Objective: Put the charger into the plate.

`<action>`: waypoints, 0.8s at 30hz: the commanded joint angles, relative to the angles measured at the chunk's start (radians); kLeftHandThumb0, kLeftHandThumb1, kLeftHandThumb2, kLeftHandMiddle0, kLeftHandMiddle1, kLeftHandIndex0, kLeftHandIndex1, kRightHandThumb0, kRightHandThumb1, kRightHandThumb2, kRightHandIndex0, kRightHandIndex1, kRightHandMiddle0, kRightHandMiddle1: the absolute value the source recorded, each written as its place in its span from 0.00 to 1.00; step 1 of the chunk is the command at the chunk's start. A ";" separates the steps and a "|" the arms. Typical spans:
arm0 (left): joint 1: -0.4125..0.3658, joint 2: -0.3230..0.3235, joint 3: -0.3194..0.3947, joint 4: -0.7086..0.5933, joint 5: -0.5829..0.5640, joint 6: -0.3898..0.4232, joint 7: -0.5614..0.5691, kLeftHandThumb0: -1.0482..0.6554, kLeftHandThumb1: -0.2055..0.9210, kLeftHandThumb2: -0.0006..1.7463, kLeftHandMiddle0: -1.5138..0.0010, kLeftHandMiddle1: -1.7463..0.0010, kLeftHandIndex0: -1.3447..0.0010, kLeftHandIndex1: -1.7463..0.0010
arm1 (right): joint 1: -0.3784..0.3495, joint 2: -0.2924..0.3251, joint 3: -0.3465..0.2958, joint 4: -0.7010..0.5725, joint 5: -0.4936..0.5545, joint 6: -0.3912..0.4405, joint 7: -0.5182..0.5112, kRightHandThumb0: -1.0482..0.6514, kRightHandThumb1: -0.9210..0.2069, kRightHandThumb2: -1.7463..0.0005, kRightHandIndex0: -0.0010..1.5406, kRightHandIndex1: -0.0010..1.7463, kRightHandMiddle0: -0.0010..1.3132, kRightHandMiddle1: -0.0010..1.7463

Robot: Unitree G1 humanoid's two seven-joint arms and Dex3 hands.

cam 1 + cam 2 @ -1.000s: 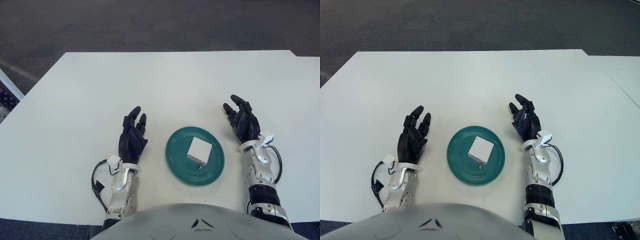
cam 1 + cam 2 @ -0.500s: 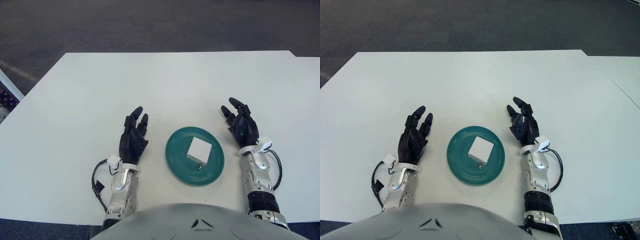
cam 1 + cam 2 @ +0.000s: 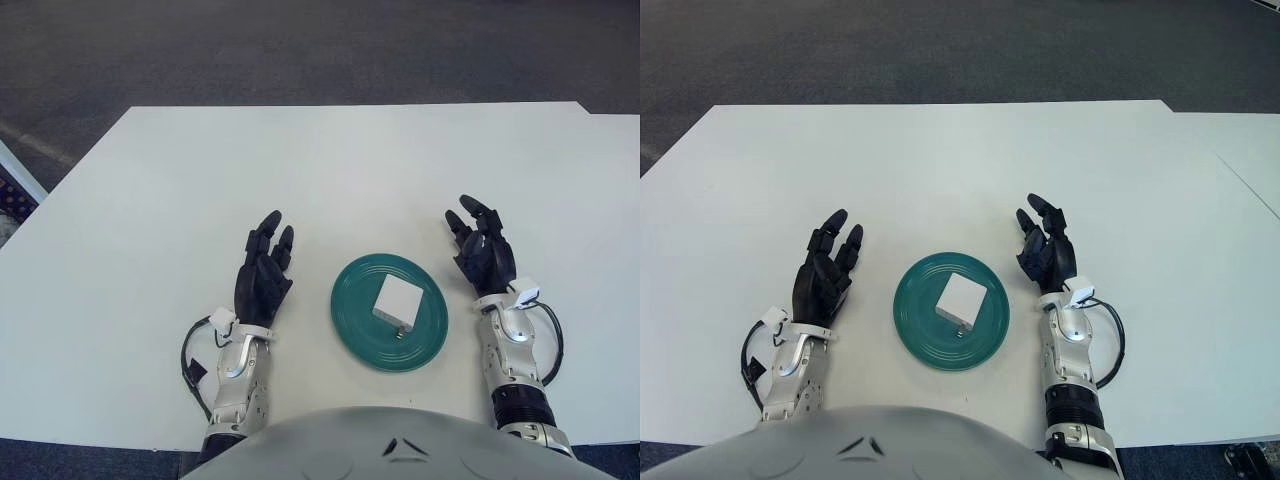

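A white cube charger (image 3: 396,300) lies inside the round green plate (image 3: 357,329) on the white table, its metal prongs pointing toward me. My left hand (image 3: 264,268) rests to the left of the plate, fingers spread and empty. My right hand (image 3: 482,248) is to the right of the plate, fingers spread and empty. Neither hand touches the plate or the charger. The charger (image 3: 962,299) and plate (image 3: 924,338) show the same way in the right eye view.
The white table (image 3: 300,170) stretches far beyond the plate. Dark carpet lies past its far edge. A second white table edge (image 3: 1250,150) shows at the right.
My right hand has drawn slightly left and toward me. My left hand has shifted slightly left. The charger and plate have not moved.
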 commanded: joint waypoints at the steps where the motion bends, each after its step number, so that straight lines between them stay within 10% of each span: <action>1: 0.066 -0.003 0.038 0.125 -0.006 0.021 -0.015 0.05 1.00 0.52 0.82 1.00 1.00 0.69 | 0.075 0.073 0.032 0.119 -0.003 0.035 -0.012 0.08 0.00 0.45 0.19 0.00 0.00 0.38; 24: 0.105 0.015 0.020 0.038 0.185 0.024 0.059 0.05 1.00 0.52 0.87 1.00 1.00 0.75 | 0.107 0.111 0.035 0.088 0.011 -0.013 -0.011 0.11 0.00 0.48 0.16 0.00 0.00 0.30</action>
